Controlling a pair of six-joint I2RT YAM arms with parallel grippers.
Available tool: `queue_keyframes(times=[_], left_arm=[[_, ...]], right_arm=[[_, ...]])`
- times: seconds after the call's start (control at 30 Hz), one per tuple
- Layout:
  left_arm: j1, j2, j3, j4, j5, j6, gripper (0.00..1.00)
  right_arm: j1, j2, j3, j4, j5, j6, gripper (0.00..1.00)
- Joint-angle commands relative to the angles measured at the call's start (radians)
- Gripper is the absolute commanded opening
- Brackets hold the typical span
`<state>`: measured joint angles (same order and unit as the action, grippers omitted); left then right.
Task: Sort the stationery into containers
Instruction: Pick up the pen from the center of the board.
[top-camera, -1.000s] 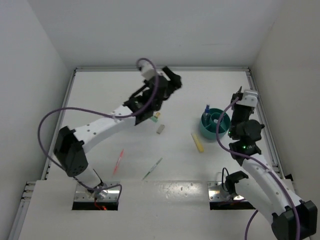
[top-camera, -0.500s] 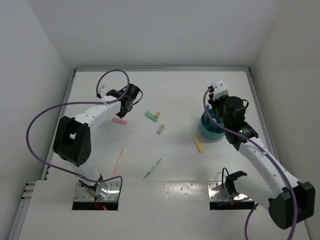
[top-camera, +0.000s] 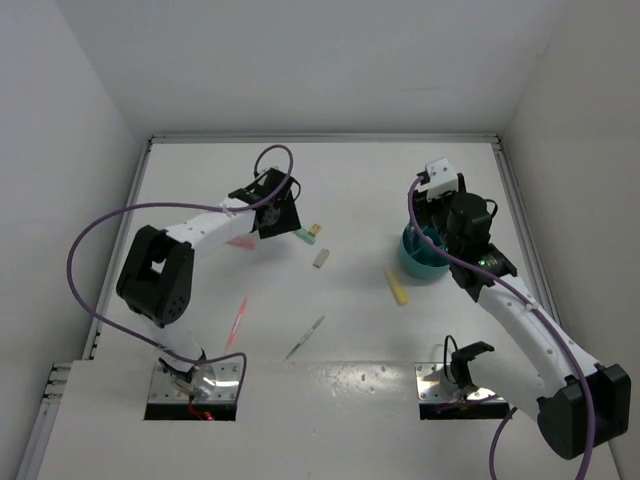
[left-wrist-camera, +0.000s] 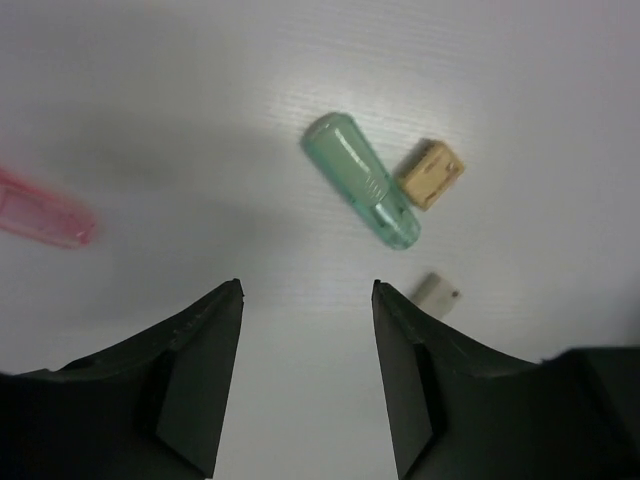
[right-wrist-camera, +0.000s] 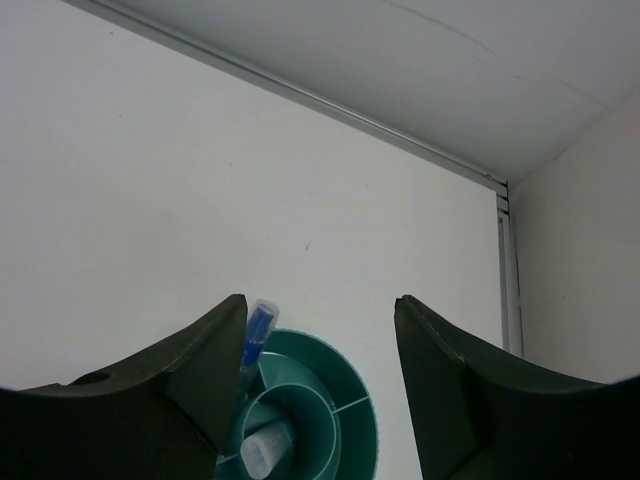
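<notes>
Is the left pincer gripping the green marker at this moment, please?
No, the green marker lies on the table beyond the open, empty left pincer, beside the yellow eraser.

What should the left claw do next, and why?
Probably move forward over the green marker and lower onto it. The left gripper is open and empty, and that marker lies loose just ahead of it, beside the yellow eraser, not yet in the teal cup.

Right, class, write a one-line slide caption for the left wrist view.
Open left gripper above a green marker, yellow eraser, grey eraser and pink marker.
</notes>
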<state>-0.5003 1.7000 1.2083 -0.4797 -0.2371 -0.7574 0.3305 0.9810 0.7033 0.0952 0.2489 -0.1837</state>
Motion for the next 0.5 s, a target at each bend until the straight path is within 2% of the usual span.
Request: queue_keyframes(times=[0.0, 0.07, 0.1, 0.13, 0.17, 0.2, 0.27, 0.33, 0.43, 0.47], left_arm=[[0.042, 0.093, 0.077, 0.036, 0.179, -0.097, 0.6], [-0.018, 0.093, 0.099, 0.091, 0.257, -0.076, 0.58], [-0.044, 0.093, 0.099, 0.206, 0.339, 0.098, 0.52], [-0.072, 0.083, 0.099, 0.258, 0.496, 0.18, 0.31], [-0.124, 0.082, 0.117, 0.269, 0.515, 0.228, 0.24], [-0.148, 0.104, 0.144, 0.226, 0.525, 0.312, 0.22], [-0.206, 0.148, 0.252, 0.14, 0.535, 0.378, 0.22], [-0.25, 0.174, 0.286, 0.084, 0.521, 0.42, 0.22], [-0.32, 0.199, 0.3, 0.084, 0.457, 0.353, 0.34], [-0.342, 0.219, 0.31, 0.084, 0.406, 0.316, 0.42]], right_arm=[[0.002, 0.001, 0.012, 0.035, 0.029, 0.004, 0.61], [0.002, 0.001, 0.012, 0.046, 0.029, 0.004, 0.61], [0.002, 0.001, 0.002, 0.046, 0.029, 0.004, 0.61], [0.002, 0.001, 0.002, 0.046, 0.029, 0.004, 0.62], [0.002, 0.001, 0.002, 0.046, 0.029, 0.004, 0.62], [0.002, 0.001, 0.002, 0.046, 0.029, 0.004, 0.62], [0.002, 0.011, 0.012, 0.046, 0.039, 0.004, 0.62], [0.002, 0.012, 0.012, 0.046, 0.039, -0.005, 0.62], [0.002, 0.002, 0.012, 0.046, 0.049, -0.005, 0.59], [0.002, 0.002, 0.012, 0.046, 0.061, -0.005, 0.58]])
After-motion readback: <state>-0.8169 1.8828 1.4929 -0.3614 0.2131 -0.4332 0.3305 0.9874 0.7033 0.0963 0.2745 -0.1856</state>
